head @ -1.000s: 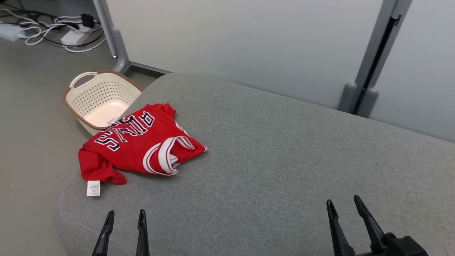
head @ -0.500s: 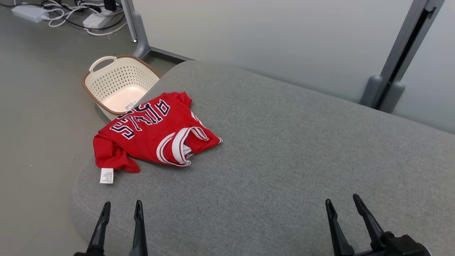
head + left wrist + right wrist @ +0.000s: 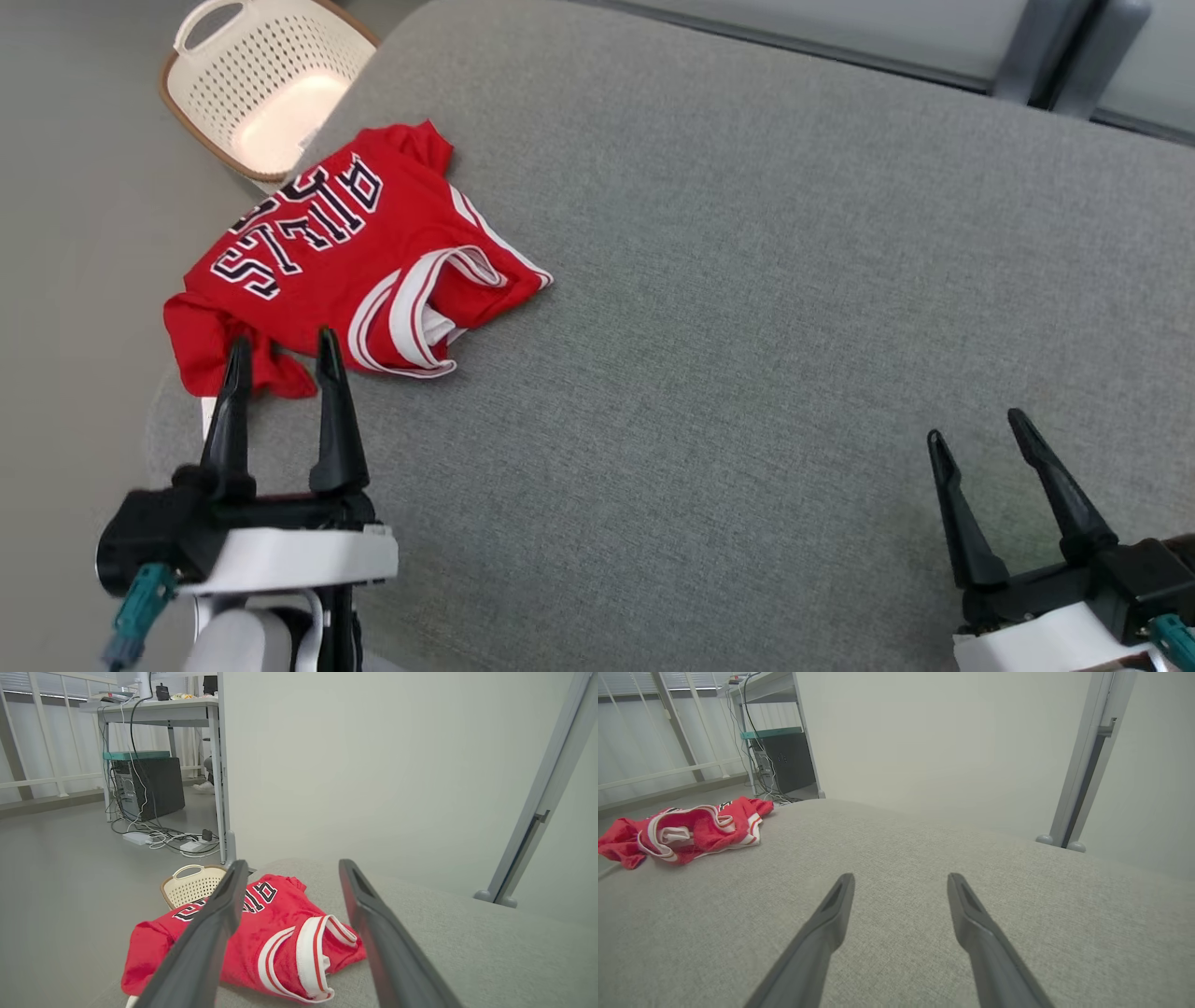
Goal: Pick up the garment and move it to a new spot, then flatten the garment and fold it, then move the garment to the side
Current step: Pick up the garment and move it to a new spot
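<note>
The garment (image 3: 336,252) is a red jersey with dark lettering and white-striped trim, lying crumpled near the left corner of the grey cushion (image 3: 747,327). My left gripper (image 3: 280,343) hovers open just short of the jersey's near edge, nothing between its fingers. In the left wrist view the garment (image 3: 275,938) lies ahead beyond the open left gripper (image 3: 292,870). My right gripper (image 3: 976,431) stands open over bare cushion at the lower right, far from the jersey. The right wrist view shows the garment (image 3: 686,830) far off to the left of the open right gripper (image 3: 901,879).
A cream perforated basket (image 3: 261,84) with a brown rim sits on the floor beyond the cushion's left corner, just behind the jersey. Grey partition posts (image 3: 1074,47) stand at the back right. A desk, computer tower and cables (image 3: 159,835) are farther left on the floor.
The head camera has tilted down, so the whole scene shifted. My left gripper has reached forward to the jersey's near edge. The right gripper has come forward a little. The jersey lies as before.
</note>
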`<state>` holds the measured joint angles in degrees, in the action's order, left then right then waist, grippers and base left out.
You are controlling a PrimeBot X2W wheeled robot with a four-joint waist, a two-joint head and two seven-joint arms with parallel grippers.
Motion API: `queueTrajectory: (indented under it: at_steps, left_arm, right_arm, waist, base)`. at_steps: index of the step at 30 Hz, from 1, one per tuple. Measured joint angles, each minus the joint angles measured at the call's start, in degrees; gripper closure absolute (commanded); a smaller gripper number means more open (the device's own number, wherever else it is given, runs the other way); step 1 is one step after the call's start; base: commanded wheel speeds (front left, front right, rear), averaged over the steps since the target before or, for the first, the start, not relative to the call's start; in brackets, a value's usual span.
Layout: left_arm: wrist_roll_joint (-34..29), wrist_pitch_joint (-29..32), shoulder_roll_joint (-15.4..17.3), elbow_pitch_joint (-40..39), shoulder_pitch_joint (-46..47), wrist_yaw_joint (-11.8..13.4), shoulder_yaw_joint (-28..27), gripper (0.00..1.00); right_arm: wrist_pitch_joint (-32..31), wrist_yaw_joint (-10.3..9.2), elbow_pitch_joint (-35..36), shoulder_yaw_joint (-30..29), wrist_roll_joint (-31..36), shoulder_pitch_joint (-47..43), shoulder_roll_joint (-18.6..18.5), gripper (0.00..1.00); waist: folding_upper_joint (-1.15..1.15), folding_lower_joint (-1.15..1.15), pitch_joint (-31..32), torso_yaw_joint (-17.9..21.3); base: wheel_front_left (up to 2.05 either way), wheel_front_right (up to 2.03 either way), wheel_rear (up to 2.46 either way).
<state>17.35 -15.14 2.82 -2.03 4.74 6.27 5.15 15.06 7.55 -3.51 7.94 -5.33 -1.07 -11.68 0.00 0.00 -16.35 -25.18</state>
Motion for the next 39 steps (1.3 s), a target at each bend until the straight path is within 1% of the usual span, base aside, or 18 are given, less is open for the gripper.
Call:
queueTrajectory:
  at_steps: [1,2,3,6,8,10,12,14,18,20,22,26,31,32,33,34,36,39]
  left_arm:
    - [0.80,0.00,-0.02,1.70,1.64,-1.00,-0.22,0.00]
    - [2.89,0.00,-0.03,7.50,4.78,-3.22,-0.26,0.00]
    - [2.89,0.00,-0.03,7.50,4.78,-3.22,-0.26,0.00]
    - [2.52,0.09,0.11,19.70,10.44,-4.98,-0.80,0.00]
    - [2.82,2.71,1.51,26.64,15.15,-5.27,-1.22,0.00]
    - [3.42,5.49,3.18,31.37,19.78,-6.16,-1.53,0.00]
    - [4.26,6.16,3.91,34.10,22.80,-7.20,-1.99,0.00]
    - [5.44,6.95,3.97,35.62,24.50,-9.03,-1.85,0.00]
    - [5.99,6.64,3.97,37.12,26.01,-10.76,-0.69,0.00]
    - [5.73,7.05,3.99,38.64,26.46,-10.82,0.15,0.00]
    - [4.63,7.49,4.30,41.21,26.67,-10.22,0.89,0.00]
    - [4.49,9.06,4.71,47.06,29.27,-9.27,1.00,0.00]
    - [5.42,8.49,4.75,53.12,32.87,-8.73,0.20,0.00]
    - [5.49,8.47,4.81,54.23,33.38,-8.84,0.18,0.13]
    - [5.60,8.23,4.94,55.16,33.84,-9.09,0.15,0.75]
    - [5.94,7.61,5.10,55.92,34.19,-9.40,0.09,1.00]
    - [6.37,5.33,5.32,57.01,34.44,-10.20,-0.14,1.00]
    - [6.80,1.80,6.35,57.28,34.61,-10.40,-1.36,1.00]
  right_arm:
    - [0.00,0.00,0.08,-0.02,0.05,0.19,-0.36,0.00]
    - [0.00,0.00,0.16,0.13,0.04,0.67,-0.81,0.00]
    - [0.00,0.00,0.16,0.13,0.04,0.67,-0.81,0.00]
    - [0.00,0.00,0.26,0.32,0.05,1.35,-1.23,0.00]
    - [0.00,0.00,0.38,0.52,0.03,1.60,-1.44,0.00]
    - [-0.01,0.00,0.55,0.82,0.04,2.22,-1.54,0.00]
    - [0.00,0.00,0.68,0.94,0.09,2.63,-1.60,0.00]
    - [0.00,0.00,0.89,0.46,0.09,2.76,-1.75,0.00]
    - [0.00,0.00,1.33,-0.43,0.09,2.85,-2.09,0.00]
    - [0.00,0.00,1.80,-0.59,0.10,2.86,-2.30,0.00]
    - [0.04,0.00,2.20,-0.78,0.10,3.05,-2.57,0.00]
    - [0.07,0.01,2.60,-0.69,0.29,3.87,-3.00,0.00]
    - [0.07,0.01,2.86,-0.36,0.38,5.47,-2.96,0.00]
    - [0.07,0.01,2.80,-0.20,0.38,5.72,-2.90,0.00]
    - [0.07,0.01,2.75,-0.10,0.38,5.92,-2.86,0.00]
    - [0.07,0.01,2.71,-0.14,0.38,6.14,-2.67,0.00]
    - [0.07,0.01,2.58,-0.43,0.37,6.75,-2.41,0.00]
    - [0.05,0.00,2.22,-1.04,0.32,7.12,-1.86,0.00]
  waist:
    - [0.00,0.00,-0.98,0.14]
    - [0.00,0.00,-2.68,0.47]
    - [0.00,0.00,-2.68,0.47]
    - [0.00,0.00,-4.21,1.25]
    - [0.00,0.00,-4.75,1.86]
    - [0.00,0.00,-5.32,2.38]
    - [0.00,0.00,-5.82,2.98]
    - [0.00,0.00,-6.46,3.45]
    - [0.00,0.00,-7.83,4.05]
    - [0.00,0.00,-8.53,4.21]
    - [0.00,0.00,-9.26,4.32]
    - [0.00,0.00,-10.51,4.47]
    - [0.00,0.00,-11.37,5.04]
    - [0.00,0.00,-11.41,5.27]
    - [0.00,0.00,-11.41,5.51]
    - [0.00,0.00,-11.39,5.78]
    - [0.00,0.00,-11.20,6.37]
    - [0.00,0.00,-10.29,7.20]
  base:
    - [0.00,0.00,0.00]
    - [0.00,0.00,0.00]
    - [0.00,0.00,0.00]
    - [0.00,0.00,0.00]
    - [0.00,0.00,0.00]
    - [0.00,0.00,0.00]
    - [0.00,0.00,0.00]
    - [0.00,0.00,0.00]
    - [0.00,0.00,0.00]
    - [0.00,0.00,0.00]
    - [0.00,0.00,0.00]
    - [0.00,0.00,0.00]
    - [0.00,0.00,0.00]
    - [0.00,0.00,0.00]
    - [0.00,0.00,0.00]
    - [0.00,0.00,0.00]
    - [0.00,0.00,0.00]
    - [0.00,0.00,0.00]
